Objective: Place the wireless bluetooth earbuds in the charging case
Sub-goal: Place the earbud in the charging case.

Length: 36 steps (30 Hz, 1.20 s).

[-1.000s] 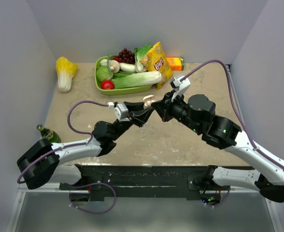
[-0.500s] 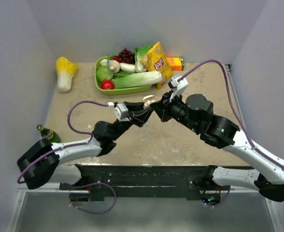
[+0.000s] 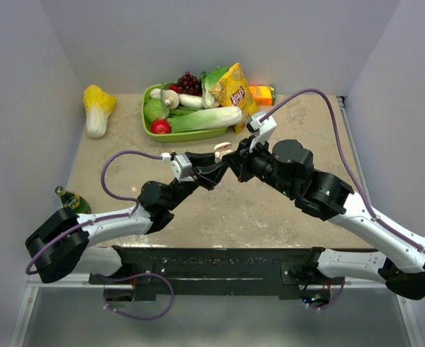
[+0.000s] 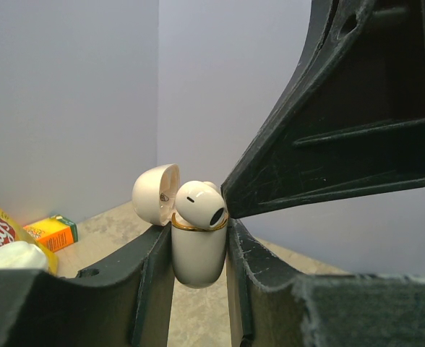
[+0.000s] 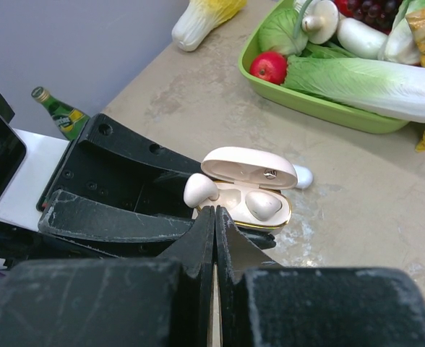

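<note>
My left gripper (image 3: pixel 216 160) is shut on the charging case (image 3: pixel 221 150) and holds it upright above the table with its lid open. In the left wrist view the case (image 4: pixel 198 253) sits between my fingers. One earbud (image 4: pixel 200 204) rests on its gold rim, sticking out. In the right wrist view that earbud (image 5: pixel 200 189) sits high at the case's left slot. A second earbud (image 5: pixel 263 204) lies seated in the right slot. My right gripper (image 5: pixel 215 211) is shut and empty, its tips at the case's near rim beside the raised earbud.
A green tray (image 3: pixel 191 134) of vegetables, a chips bag (image 3: pixel 234 92) and an orange box (image 3: pixel 263 94) stand at the back. A cabbage (image 3: pixel 97 107) lies back left, a green bottle (image 3: pixel 71 199) near left. A small white rounded thing (image 5: pixel 301 176) lies on the table behind the case.
My right arm has shifted slightly left, bringing its shut tips closer against the case. The left arm and the case have not moved.
</note>
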{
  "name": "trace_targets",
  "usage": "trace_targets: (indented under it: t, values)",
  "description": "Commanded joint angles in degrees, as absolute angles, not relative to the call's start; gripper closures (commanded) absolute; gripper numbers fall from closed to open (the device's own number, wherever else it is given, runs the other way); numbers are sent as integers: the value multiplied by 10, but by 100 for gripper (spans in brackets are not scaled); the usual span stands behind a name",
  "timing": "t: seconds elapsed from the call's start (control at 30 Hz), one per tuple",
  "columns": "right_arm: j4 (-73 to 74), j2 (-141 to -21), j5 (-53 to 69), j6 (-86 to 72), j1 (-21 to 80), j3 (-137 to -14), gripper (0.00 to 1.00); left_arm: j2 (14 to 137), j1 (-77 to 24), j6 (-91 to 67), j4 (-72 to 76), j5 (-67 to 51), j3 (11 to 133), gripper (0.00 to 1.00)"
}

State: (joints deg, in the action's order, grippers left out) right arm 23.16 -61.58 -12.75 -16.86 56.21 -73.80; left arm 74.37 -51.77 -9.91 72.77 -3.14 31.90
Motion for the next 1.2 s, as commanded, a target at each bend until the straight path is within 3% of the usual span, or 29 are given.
trace_targets:
  t: [0.0, 0.2, 0.3, 0.33, 0.4, 0.43, 1.17]
  values:
    - [220, -608, -137, -160, 562, -759, 100, 743, -518, -99, 788, -34, 319, 100]
    - [219, -579, -155, -164, 561, -751, 100, 741, -518, -98, 788, -33, 317, 100]
    - [216, -570, -157, -167, 561, -748, 64, 742, -518, -98, 787, -32, 317, 100]
    - [215, -567, -160, -167, 562, -748, 42, 742, -518, -98, 788, -31, 318, 100]
    - [214, -565, -166, -168, 562, -748, 19, 741, -518, -98, 787, -29, 318, 100]
    - [214, -567, -172, -169, 561, -747, 2, 742, -518, -98, 787, -28, 318, 100]
    - [210, -626, -211, -177, 562, -769, 2, 746, -518, -103, 788, -37, 320, 100]
